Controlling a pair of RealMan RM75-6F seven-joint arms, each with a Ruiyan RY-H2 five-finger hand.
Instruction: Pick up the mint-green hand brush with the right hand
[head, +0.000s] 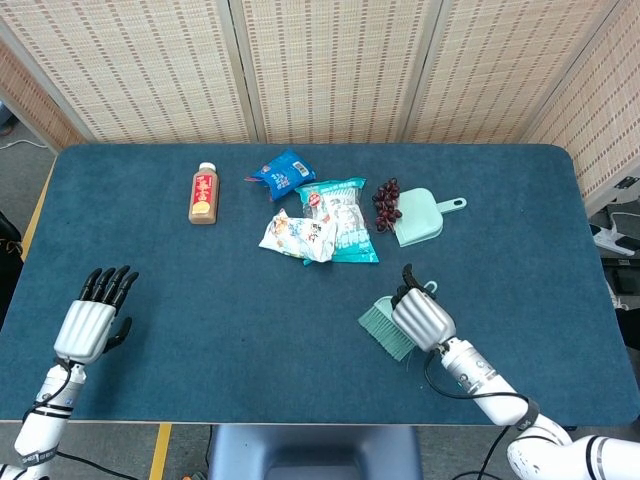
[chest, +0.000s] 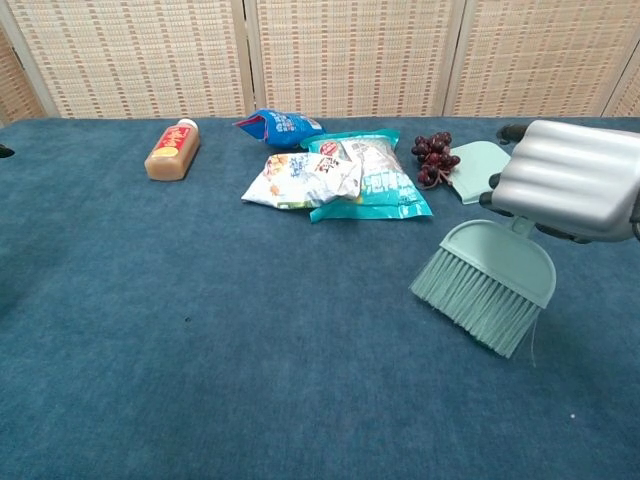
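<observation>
While the head view looks down on it, the right hand is wrapped round the handle of the brush, whose bristles fan out to the hand's left and slightly toward the robot. No bare gap between bristles and table can be made out from this steep angle, so lift cannot be judged here. Ahead of the hand, well apart, lie the dustpan and grapes; further off to its left lie the snack bags and a bottle. The left hand rests far off at the near left edge, fingers spread and holding nothing.

From the chest view, the right hand shows as a ribbed back high at the right, fingers closed over the handle, and the brush hangs below and to its left, bristles angled down toward the cloth. They seem to be down at the table, over the bottle caps. The left hand does not show here.

By my reading, the grasp is made and the brush is already in use, sweeping the bottle caps. What comes next calls for a firm hold on the thin handle and a steady sweep along the table, so the bristles drag the caps along.
</observation>
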